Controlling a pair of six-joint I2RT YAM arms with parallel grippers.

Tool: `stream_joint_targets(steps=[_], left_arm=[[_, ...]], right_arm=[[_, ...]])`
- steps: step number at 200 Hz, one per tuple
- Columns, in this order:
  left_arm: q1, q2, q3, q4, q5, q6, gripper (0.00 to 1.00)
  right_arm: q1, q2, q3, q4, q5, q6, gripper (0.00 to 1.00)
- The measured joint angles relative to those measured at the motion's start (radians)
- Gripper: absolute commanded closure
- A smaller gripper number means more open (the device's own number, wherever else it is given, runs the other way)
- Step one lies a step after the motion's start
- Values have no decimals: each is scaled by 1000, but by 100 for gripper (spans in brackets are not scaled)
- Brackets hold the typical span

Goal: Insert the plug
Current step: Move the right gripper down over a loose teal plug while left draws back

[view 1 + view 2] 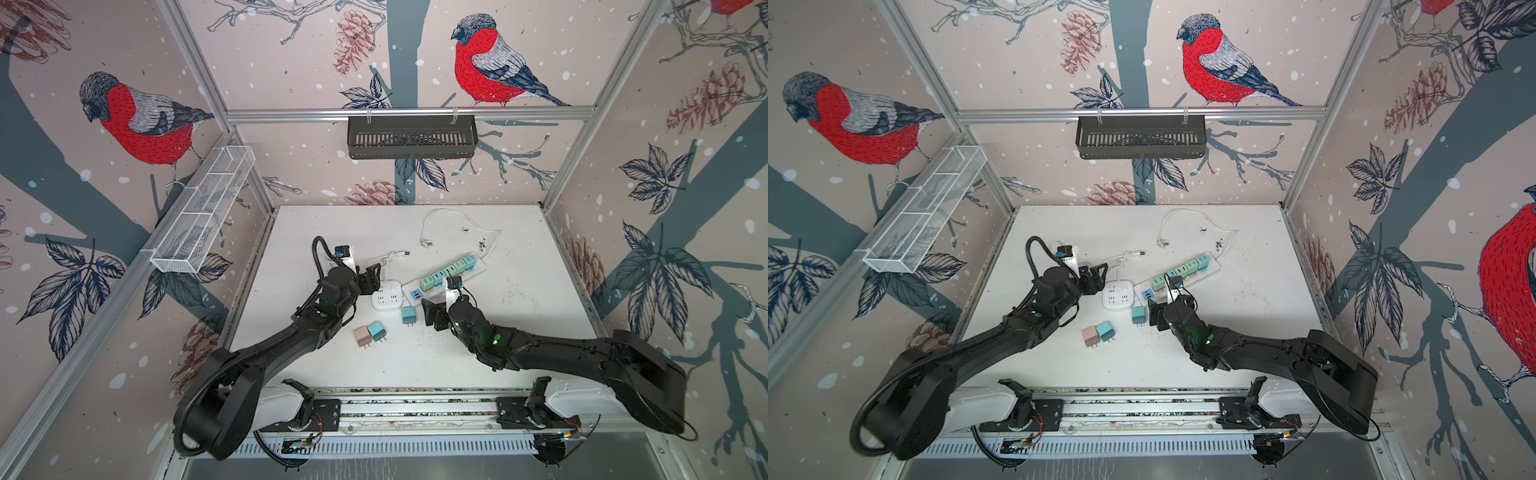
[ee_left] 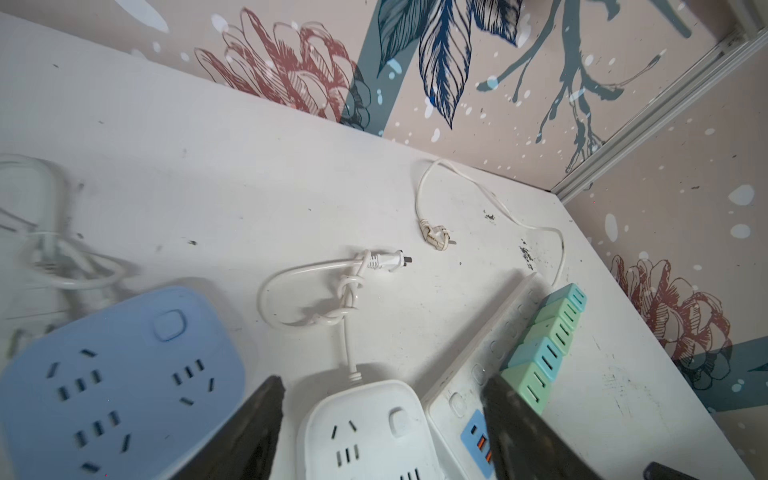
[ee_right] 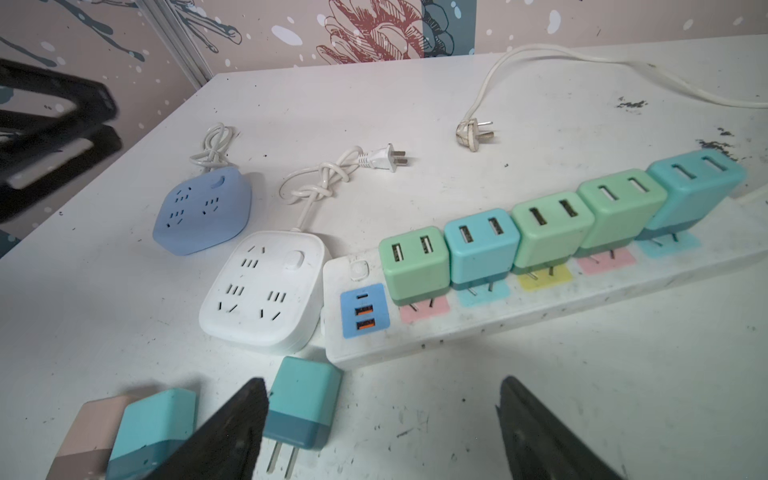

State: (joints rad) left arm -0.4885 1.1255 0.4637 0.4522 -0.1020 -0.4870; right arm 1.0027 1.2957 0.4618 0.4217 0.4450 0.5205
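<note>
The right gripper (image 3: 380,386) is hanging wide open and empty just above the table (image 3: 540,415). The teal plug (image 3: 301,399) is lying flat just beside one finger in the gap between the two, its prongs pointing back toward the wrist, and two spare plugs (image 3: 153,424) are lying further off on that same side. To take it cleanly, I judge the gripper is needing a short sideways shift until the jaws are centred on the body, then a squeeze on the flat sides, leaving the prongs clear. Just beyond, the white socket (image 3: 266,291) is offering free slots, sitting just beside the strip (image 3: 457,328), which is carrying five plugs in a row. The left gripper (image 2: 382,382) is hovering open beside that socket, holding nothing, and looking well placed for bracing it.
</note>
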Motion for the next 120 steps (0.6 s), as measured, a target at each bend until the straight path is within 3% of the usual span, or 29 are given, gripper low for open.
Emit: stream_joint_targets(steps=[38,70,95,120], left_arm=[[0,-399,-250,-46,-182,100,8],[3,-661,-442,-45,-277,120,6],[3,-717,-457,30,-335,117,5],[4,-658,-457,103,-377,110,5]], right_arm=[[45,53,-6,27,-1,-1,8],[61,142,20,52,-2,-1,8],[80,213,60,75,-8,-1,8],[98,285,108,79,-10,-1,8]])
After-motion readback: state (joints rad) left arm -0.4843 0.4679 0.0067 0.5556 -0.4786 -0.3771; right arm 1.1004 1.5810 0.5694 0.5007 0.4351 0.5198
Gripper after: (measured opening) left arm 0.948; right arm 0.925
